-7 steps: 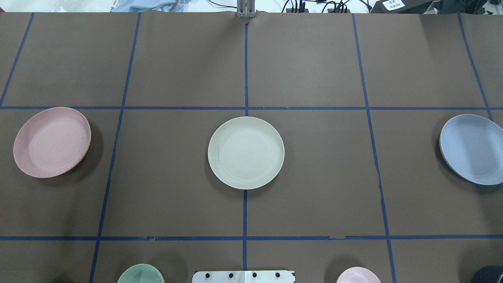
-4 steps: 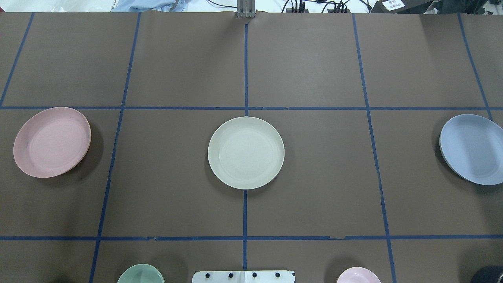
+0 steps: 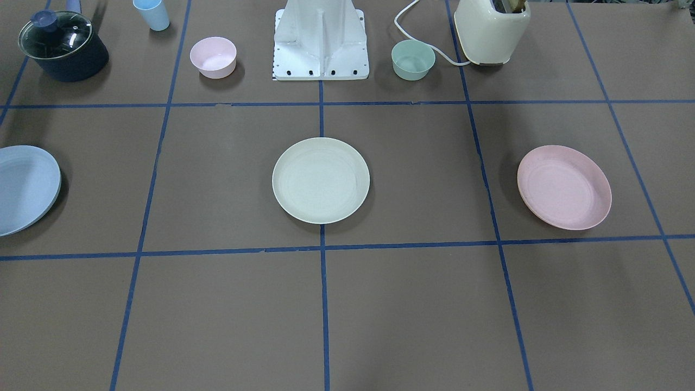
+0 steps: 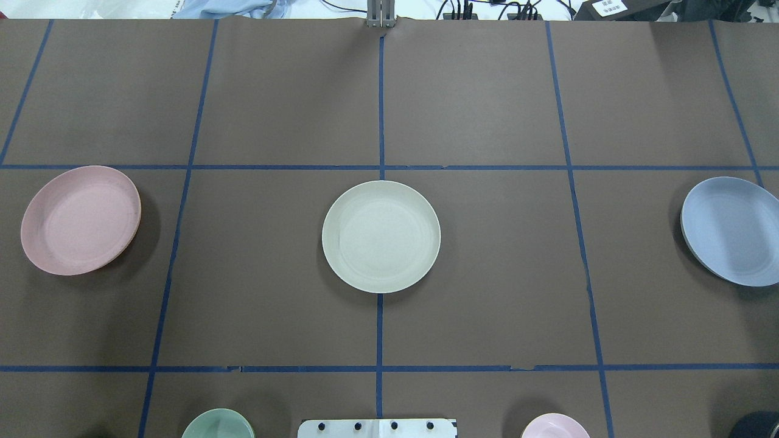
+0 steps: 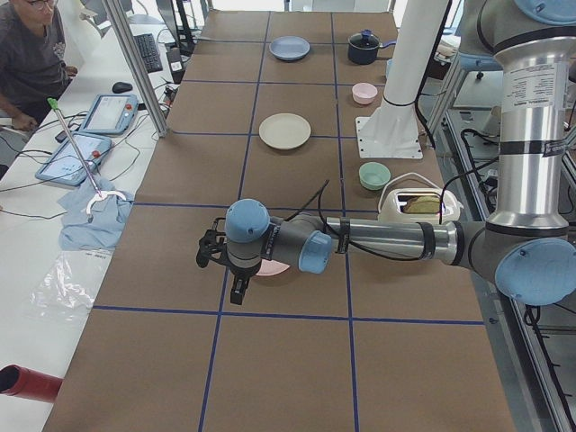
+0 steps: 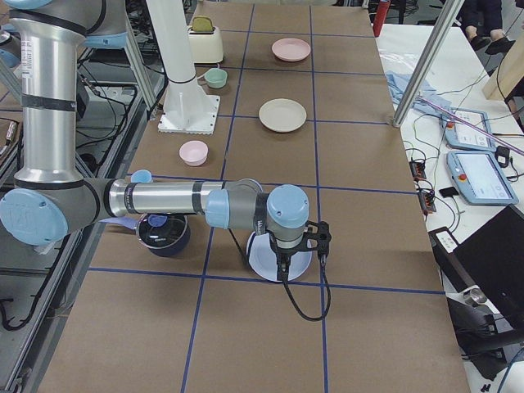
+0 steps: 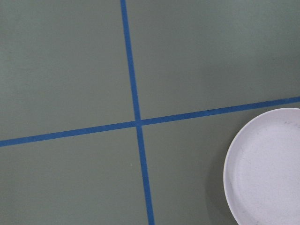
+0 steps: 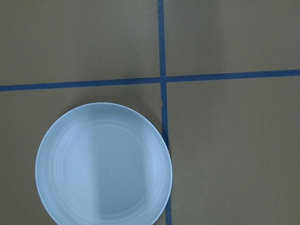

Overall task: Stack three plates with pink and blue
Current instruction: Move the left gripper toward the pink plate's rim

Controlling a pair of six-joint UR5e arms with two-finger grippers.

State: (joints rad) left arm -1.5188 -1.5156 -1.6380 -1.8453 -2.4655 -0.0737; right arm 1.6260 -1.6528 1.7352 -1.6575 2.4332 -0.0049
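The cream plate is lying mid-table, with the pink plate at its 9 o'clock near the hovering left gripper and the blue plate at 3 o'clock under the right gripper; neither gripper is clenched.

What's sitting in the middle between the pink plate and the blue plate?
The cream-white plate. The overhead view shows it lying midway between the pink plate and the blue plate, touching neither.

A brown table gridded with blue tape stands beside a cluttered white bench
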